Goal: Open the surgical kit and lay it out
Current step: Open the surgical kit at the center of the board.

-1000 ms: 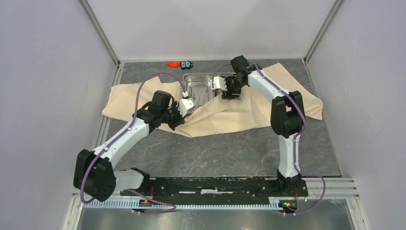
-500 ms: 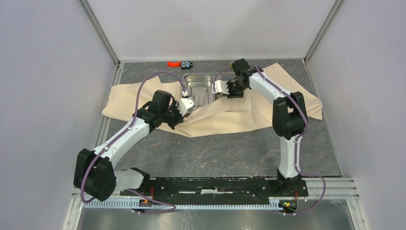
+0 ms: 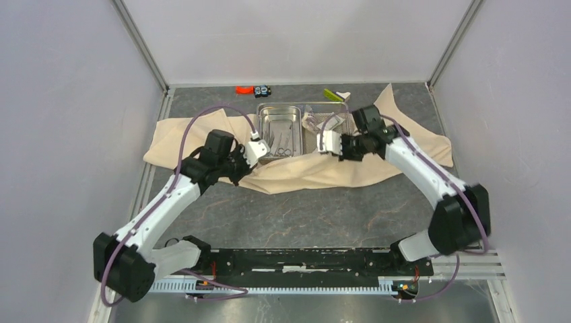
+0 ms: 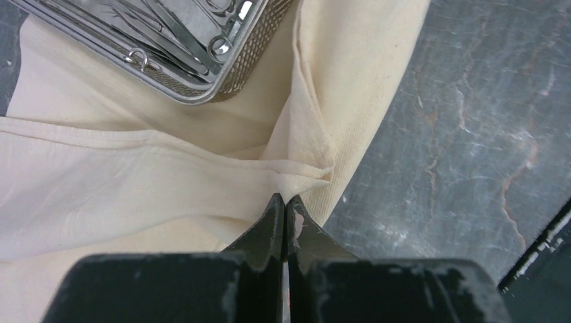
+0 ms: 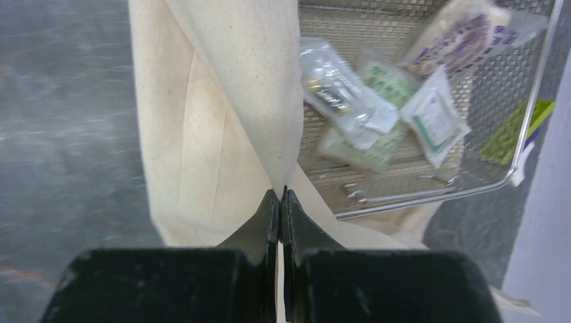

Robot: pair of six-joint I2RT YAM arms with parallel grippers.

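The beige cloth wrap (image 3: 182, 138) lies spread under a shiny steel tray (image 3: 264, 111) that holds thin metal instruments (image 3: 279, 138). Right of it stands a mesh inner tray (image 5: 431, 195) with several sealed packets (image 5: 377, 101). My left gripper (image 3: 256, 156) is shut on a fold of the cloth (image 4: 296, 171) just in front of the steel tray (image 4: 195, 94). My right gripper (image 3: 324, 145) is shut on a cloth edge (image 5: 269, 101) at the near side of the mesh tray, and holds that flap up and off it.
A small yellow-green and white object (image 3: 334, 94) lies behind the trays. Small orange and black pieces (image 3: 252, 89) sit at the back wall. Bare dark tabletop (image 3: 310, 215) stretches between the cloth and the arm bases. Side walls close in left and right.
The right gripper has shut on the cloth and drawn its flap back toward the front right, uncovering the mesh tray and packets. The left arm has shifted slightly left, still holding its fold.
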